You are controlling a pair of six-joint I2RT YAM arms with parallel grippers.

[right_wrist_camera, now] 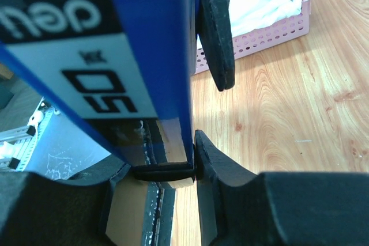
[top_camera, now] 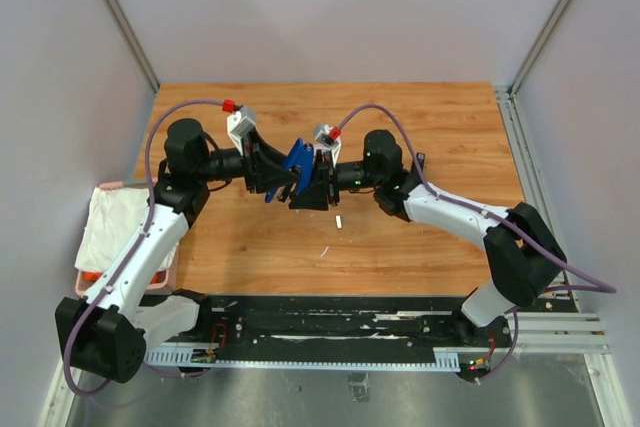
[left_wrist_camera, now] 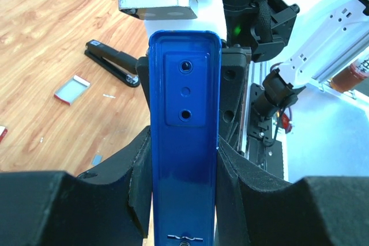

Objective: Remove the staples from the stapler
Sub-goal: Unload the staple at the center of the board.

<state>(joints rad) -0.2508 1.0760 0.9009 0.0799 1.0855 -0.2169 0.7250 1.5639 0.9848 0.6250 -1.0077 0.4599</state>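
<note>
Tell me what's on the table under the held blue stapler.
A short staple strip shows on the table, slightly nearer the bases. Directly below, the blue stapler, left gripper and right gripper cover the wood.

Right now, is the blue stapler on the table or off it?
Off: the left gripper and right gripper hold the blue stapler in the air above the table.
</note>
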